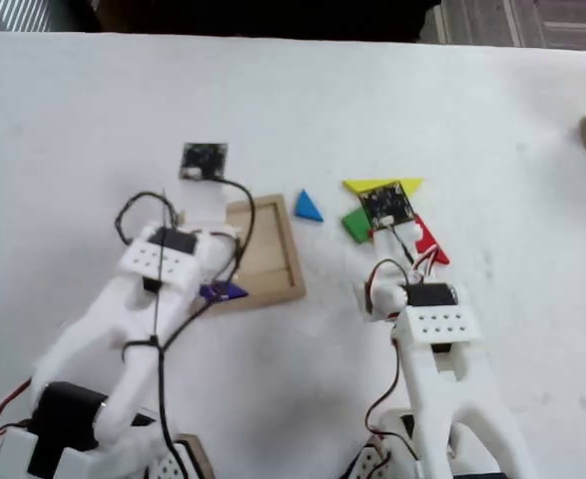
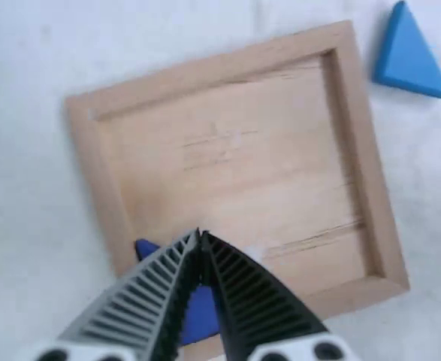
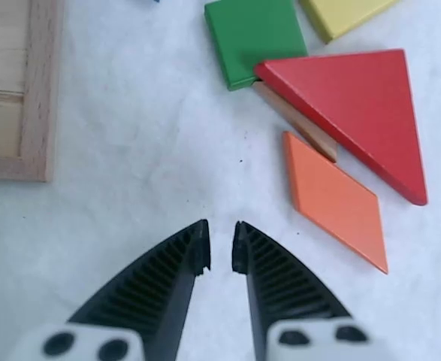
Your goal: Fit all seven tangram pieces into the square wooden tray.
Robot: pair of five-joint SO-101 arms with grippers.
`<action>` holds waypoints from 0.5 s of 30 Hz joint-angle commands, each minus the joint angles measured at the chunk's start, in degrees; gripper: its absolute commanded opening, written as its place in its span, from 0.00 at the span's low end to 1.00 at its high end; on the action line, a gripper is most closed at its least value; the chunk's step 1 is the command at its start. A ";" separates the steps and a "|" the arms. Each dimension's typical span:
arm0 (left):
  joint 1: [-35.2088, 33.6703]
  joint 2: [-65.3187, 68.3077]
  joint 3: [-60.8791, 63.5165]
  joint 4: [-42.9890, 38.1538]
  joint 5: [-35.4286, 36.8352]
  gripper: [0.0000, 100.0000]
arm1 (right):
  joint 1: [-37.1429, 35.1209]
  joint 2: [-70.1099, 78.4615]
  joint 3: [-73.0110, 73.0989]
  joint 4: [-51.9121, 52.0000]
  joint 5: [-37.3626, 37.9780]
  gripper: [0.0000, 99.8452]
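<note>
Left wrist view: my left claw (image 2: 203,242) is pinched shut on nothing, above the dark blue flat piece (image 2: 197,316), with the tips over the inside of the square wooden tray (image 2: 355,150). Risk imo: if I go down here, I bump the piece, or I shove the tray. Right claw (image 3: 220,252) hovers w/ a narrow gap, nothing in it, near the orange parallelogram (image 3: 334,199). The red triangle (image 3: 355,113) just beside could get dragged along.
</note>
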 commanded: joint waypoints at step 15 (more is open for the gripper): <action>-0.84 11.12 -2.90 5.36 0.26 0.02 | -0.31 -1.89 -0.18 -1.01 0.88 0.06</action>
